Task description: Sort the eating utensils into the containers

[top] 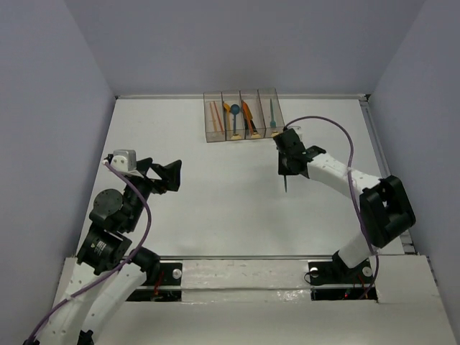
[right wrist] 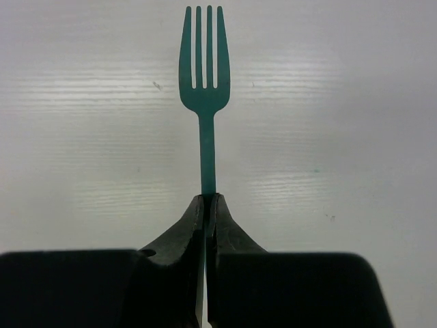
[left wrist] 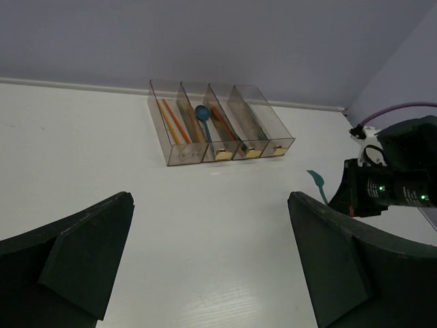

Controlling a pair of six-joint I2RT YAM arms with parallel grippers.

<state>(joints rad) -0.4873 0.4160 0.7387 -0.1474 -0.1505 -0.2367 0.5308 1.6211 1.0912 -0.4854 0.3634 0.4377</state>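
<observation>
Right tool (right wrist: 205, 200) pinches teal fork (right wrist: 204, 102) by handle.

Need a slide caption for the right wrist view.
Right gripper shut on the handle of a teal fork, tines pointing away from the camera, against the white table.

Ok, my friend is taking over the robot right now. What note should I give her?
Left tool: open, holding nothing.
Right tool: shut on the teal fork, near the containers.
Containers: four joined bins. From left to right they hold orange-red sticks, a blue spoon with an orange spoon, orange and dark pieces, and a teal piece.
Done: every other utensil I can see is in a bin.
Left: drop the fork into a bin, probably the rightmost one with the teal piece.
</observation>
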